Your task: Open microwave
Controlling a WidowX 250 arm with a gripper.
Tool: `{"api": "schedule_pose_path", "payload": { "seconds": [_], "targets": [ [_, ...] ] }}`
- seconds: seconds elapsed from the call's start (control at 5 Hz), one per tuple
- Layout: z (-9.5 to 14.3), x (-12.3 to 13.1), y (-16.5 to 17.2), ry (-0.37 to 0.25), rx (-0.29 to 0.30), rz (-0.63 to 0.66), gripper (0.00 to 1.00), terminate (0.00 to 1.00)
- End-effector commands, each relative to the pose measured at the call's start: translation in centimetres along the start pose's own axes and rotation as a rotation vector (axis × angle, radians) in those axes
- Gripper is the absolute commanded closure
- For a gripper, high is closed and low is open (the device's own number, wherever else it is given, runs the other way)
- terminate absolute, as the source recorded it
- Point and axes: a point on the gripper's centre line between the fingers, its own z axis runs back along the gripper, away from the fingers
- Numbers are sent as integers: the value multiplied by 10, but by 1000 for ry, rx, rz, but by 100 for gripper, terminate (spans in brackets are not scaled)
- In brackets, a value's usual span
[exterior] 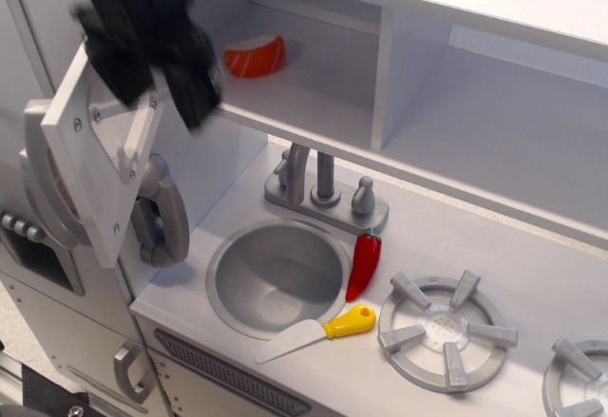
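The microwave (95, 165) at upper left has its door swung wide open, exposing a compartment that holds one orange object (255, 56). The sink basin (277, 276) below holds nothing. The pincer (152, 32) is motion-blurred beside the door; it is open.

No readable text, label, brand, number or sign appears anywhere on the toy kitchen: the swung-open microwave (95, 165) door shows only bare grey wood and screw heads on its inner face, and the counter beside the sink (278, 276) below it carries no lettering or markings either.
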Motion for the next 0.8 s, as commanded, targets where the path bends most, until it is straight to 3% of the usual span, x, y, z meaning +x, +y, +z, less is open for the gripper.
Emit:
{"api": "schedule_pose_path", "payload": {
  "seconds": [0.0,0.4,0.6],
  "targets": [
    [39,13,-8,-18,-37,16,0,0],
    [39,13,-8,-18,-37,16,0,0],
    [39,13,-8,-18,-37,16,0,100]
  ]
}}
